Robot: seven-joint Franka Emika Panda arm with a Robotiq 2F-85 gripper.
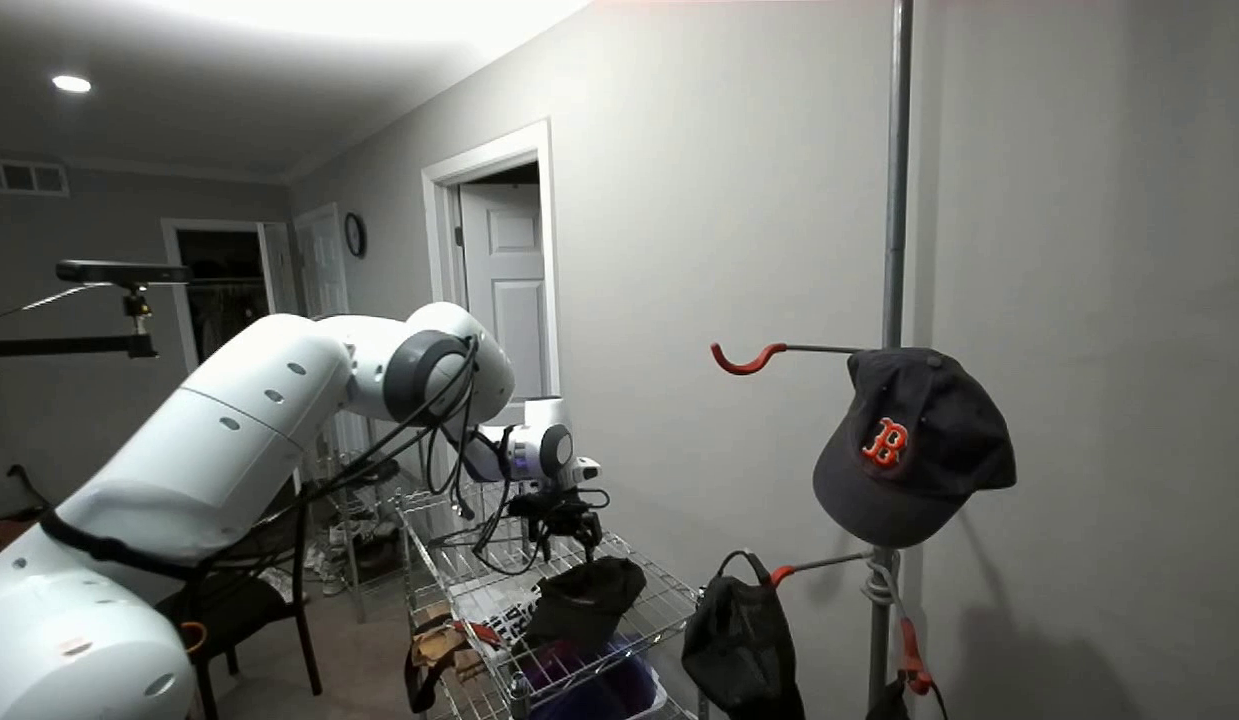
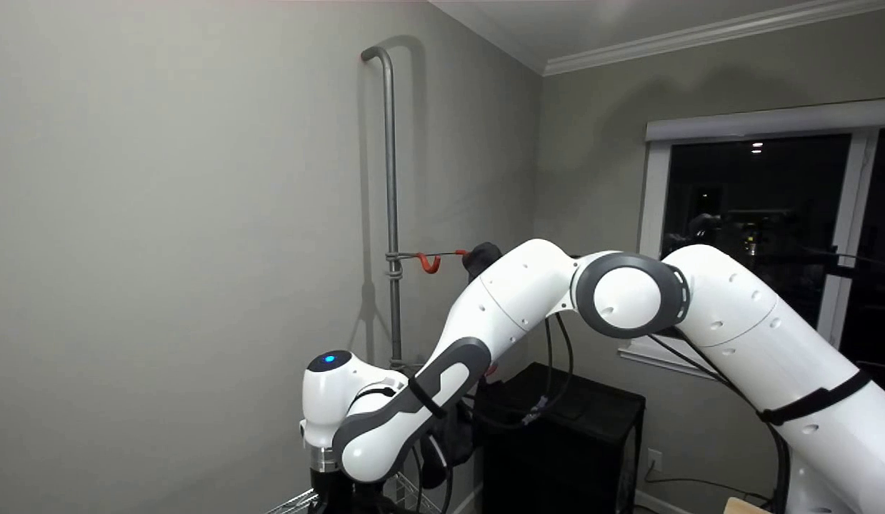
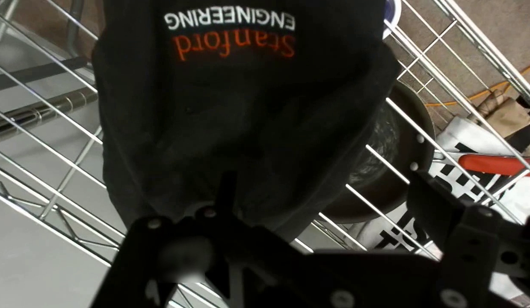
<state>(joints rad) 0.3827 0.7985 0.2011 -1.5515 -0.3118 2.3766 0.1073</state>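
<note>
A black cloth item (image 3: 247, 107) lettered "Stanford Engineering", perhaps a cap, lies on a wire shelf (image 3: 418, 51). My gripper (image 3: 329, 194) stands open in the wrist view, its fingers wide apart. One finger (image 3: 225, 190) overlaps the near end of the black cloth; whether it touches cannot be told. The other finger (image 3: 436, 201) is off to the side of the cloth, above the wires. In an exterior view the gripper (image 1: 569, 552) points down just over the black cloth item (image 1: 584, 600). The arm (image 2: 506, 307) shows in an exterior view where the jaws are cut off below.
Beneath the wires are a dark pan (image 3: 401, 128), a red handle (image 3: 491, 164) and white lettered cloth (image 3: 466, 145). A metal pole (image 1: 895, 200) bears red-tipped hooks (image 1: 744, 365), a dark cap (image 1: 919, 450) and a black hanging item (image 1: 744, 640). A chair (image 1: 304, 600) stands behind.
</note>
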